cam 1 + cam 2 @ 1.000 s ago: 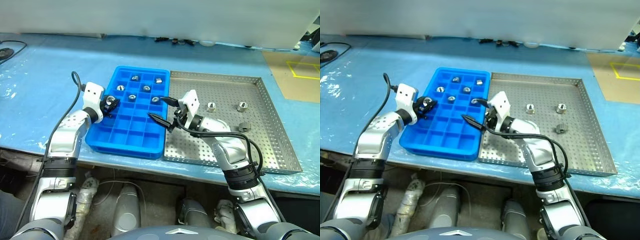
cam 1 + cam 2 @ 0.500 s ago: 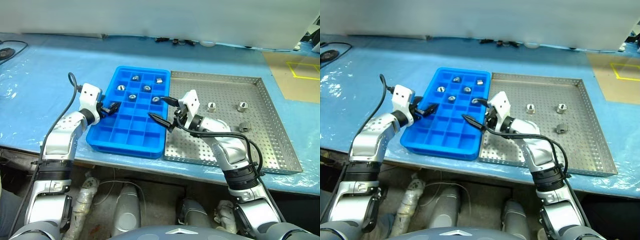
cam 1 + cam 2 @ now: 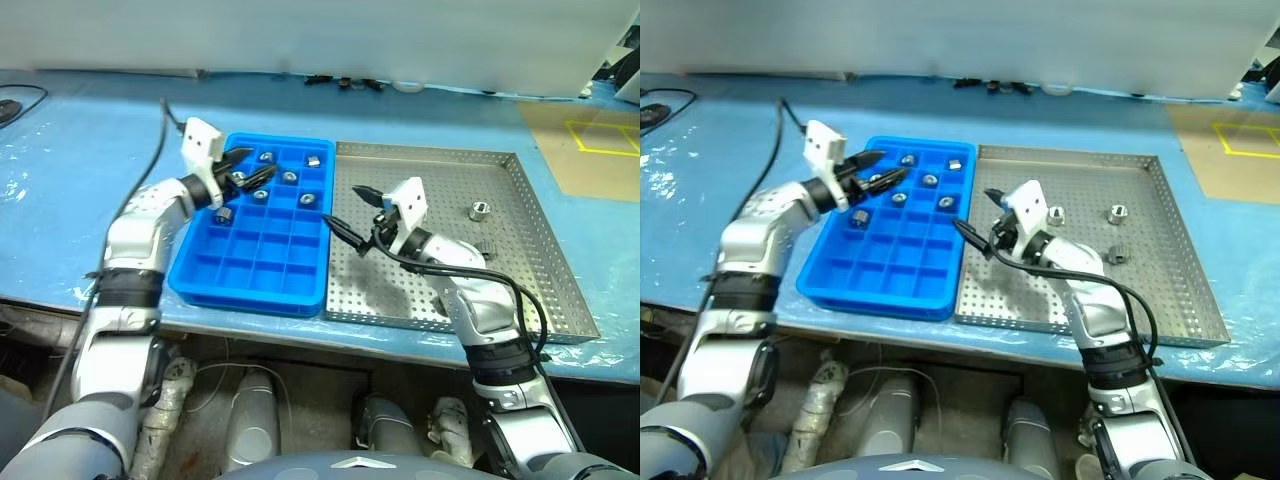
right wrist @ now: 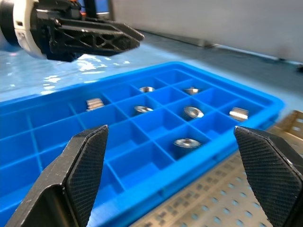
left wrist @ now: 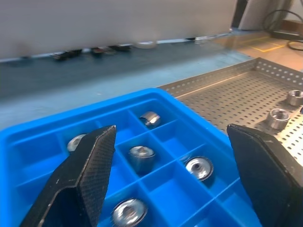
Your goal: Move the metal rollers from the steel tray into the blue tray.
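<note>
While the left gripper [image 3: 245, 168] hovers over the far left part of the blue tray [image 3: 255, 275], its two black fingers stand spread with nothing between them. Through the left wrist view, five metal rollers [image 5: 141, 156] show in the cells ahead of the spread fingers, none touching a pad. One more roller [image 3: 222, 215] lies in a cell below and just nearer than the fingertips; it lies tipped on its side, its curved wall showing, though which way its long axis runs cannot be told. Most of the others in the far three rows sit with the centre hole facing up, axis upright; one in the far right cell [image 3: 313, 160] looks tipped over. All near rows of the blue tray are bare.

To the right, the steel tray [image 3: 520, 300] touches the blue tray's long edge. Above its left part the right gripper [image 3: 347, 209] hangs with its fingers wide apart and empty, pointing toward the blue tray. Further right on the perforated floor, one roller [image 3: 479, 210] stands with its hole up, well apart from those fingers, and another [image 3: 1056, 214] sits just behind the gripper's white housing. A third [image 3: 1118, 253] lies dark near the forearm; its pose is unclear.
</note>
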Controlling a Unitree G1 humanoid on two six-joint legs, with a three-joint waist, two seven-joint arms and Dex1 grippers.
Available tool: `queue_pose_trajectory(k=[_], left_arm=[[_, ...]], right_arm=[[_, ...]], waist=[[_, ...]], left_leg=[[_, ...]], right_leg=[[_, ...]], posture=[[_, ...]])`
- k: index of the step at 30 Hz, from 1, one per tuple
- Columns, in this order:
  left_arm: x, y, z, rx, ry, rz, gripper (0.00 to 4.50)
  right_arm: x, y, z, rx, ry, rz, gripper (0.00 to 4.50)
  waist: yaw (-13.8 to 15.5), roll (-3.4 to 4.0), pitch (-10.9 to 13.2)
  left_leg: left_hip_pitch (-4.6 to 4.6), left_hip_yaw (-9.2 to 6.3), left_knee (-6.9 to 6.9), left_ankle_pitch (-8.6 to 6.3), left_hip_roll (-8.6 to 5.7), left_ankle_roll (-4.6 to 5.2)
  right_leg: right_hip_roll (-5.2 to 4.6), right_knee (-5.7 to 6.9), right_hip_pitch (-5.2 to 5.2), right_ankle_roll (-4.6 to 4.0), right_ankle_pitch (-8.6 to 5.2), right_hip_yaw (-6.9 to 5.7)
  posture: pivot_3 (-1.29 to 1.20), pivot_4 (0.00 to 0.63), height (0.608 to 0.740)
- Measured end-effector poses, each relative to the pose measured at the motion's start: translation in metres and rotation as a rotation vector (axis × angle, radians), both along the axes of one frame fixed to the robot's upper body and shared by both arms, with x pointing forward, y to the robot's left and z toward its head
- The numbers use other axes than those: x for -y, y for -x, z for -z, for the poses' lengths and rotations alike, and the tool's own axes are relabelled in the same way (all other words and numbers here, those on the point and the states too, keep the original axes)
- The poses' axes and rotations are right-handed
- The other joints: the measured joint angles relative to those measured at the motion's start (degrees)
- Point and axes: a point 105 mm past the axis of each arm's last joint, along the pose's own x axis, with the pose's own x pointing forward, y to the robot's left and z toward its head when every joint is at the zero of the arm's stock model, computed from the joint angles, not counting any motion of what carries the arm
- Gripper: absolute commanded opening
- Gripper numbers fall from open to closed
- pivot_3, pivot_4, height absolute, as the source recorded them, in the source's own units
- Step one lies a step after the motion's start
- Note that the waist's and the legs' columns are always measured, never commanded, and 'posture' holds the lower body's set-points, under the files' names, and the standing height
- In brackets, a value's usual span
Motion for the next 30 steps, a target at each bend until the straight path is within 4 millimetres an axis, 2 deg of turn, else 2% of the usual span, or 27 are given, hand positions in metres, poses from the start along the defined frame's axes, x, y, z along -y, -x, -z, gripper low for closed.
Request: queue_pose_trajectory(k=[2,3,6,10,12,17,20,24,28,30], left_arm=[[0.012,-0.007,0.003,-0.011,-0.003,0.025,4.49],[0.024,-0.013,0.003,-0.02,0.003,0.044,4.49],[0.041,-0.023,0.002,-0.018,0.0,0.067,4.49],[0.076,-0.029,0.006,-0.016,-0.046,0.137,4.49],[0.1,-0.027,0.01,-0.017,-0.082,0.186,4.49],[0.142,-0.015,0.014,0.0,-0.164,0.296,4.49],[0.173,0.01,0.019,0.01,-0.202,0.502,4.49],[0.181,0.024,0.027,0.027,-0.286,0.628,4.49],[0.183,0.028,0.036,0.035,-0.361,0.653,4.49],[0.182,0.028,0.048,0.006,-0.402,0.648,4.49]], right_arm=[[0.003,0.002,-0.001,0.01,0.001,0.023,4.5],[0.01,0.004,-0.001,0.019,-0.002,0.058,4.5],[0.02,0.007,-0.003,0.031,-0.002,0.114,4.5],[0.035,0.014,-0.005,0.049,-0.011,0.208,4.5],[0.041,0.02,-0.005,0.055,-0.013,0.251,4.5],[0.051,0.031,-0.005,0.061,-0.013,0.334,4.5],[0.057,0.039,-0.001,0.052,-0.016,0.391,4.5],[0.057,0.051,0.005,0.026,-0.011,0.405,4.5],[0.059,0.057,0.012,-0.004,-0.011,0.427,4.5],[0.063,0.058,0.011,0.002,-0.014,0.468,4.5]], waist=[[-0.96,0.0,0.0],[-1.26,0.0,0.0],[-2.47,-0.01,0.0],[-4.22,-0.01,0.0],[-4.63,0.0,0.0],[-6.79,-0.01,0.0],[-7.71,0.0,0.0],[-9.91,0.01,-0.01],[-10.84,0.03,-0.02],[-11.27,0.04,-0.02]], left_leg=[[0.01,0.0,0.0,0.03,0.0,0.05],[0.02,0.0,-0.01,0.05,-0.01,0.09],[0.08,0.0,-0.02,0.09,-0.03,0.17],[0.13,0.01,-0.03,0.08,-0.06,0.21],[0.17,0.01,-0.03,0.06,-0.06,0.28],[0.43,0.04,-0.06,-0.01,-0.06,0.44],[0.85,0.13,-0.18,-0.12,-0.07,0.63],[1.1,0.25,-0.21,-0.34,-0.08,1.0],[1.17,0.32,-0.18,-0.46,-0.08,1.19],[1.19,0.34,-0.16,-0.5,-0.09,1.27]], right_leg=[[0.01,-0.02,0.02,0.02,0.01,0.02],[0.01,-0.02,0.03,0.03,0.02,0.01],[0.01,-0.05,0.1,0.04,0.03,0.02],[0.0,-0.12,0.23,0.05,0.03,0.03],[0.0,-0.17,0.29,0.06,0.04,0.04],[0.0,-0.35,0.57,0.06,0.04,0.09],[0.0,-0.59,0.91,-0.15,-0.09,0.18],[0.02,-0.83,1.13,-0.16,-0.09,0.33],[0.02,-0.96,1.24,-0.16,-0.09,0.38],[0.01,-1.03,1.31,-0.16,-0.09,0.39]], posture=[[-0.09,0.15,0.74],[-0.13,0.15,0.74],[-0.22,0.15,0.74],[-0.31,0.15,0.74],[-0.36,0.15,0.74],[-0.47,0.15,0.74],[-0.52,0.15,0.74],[-0.57,0.15,0.74],[-0.59,0.15,0.74],[-0.6,0.15,0.74]])
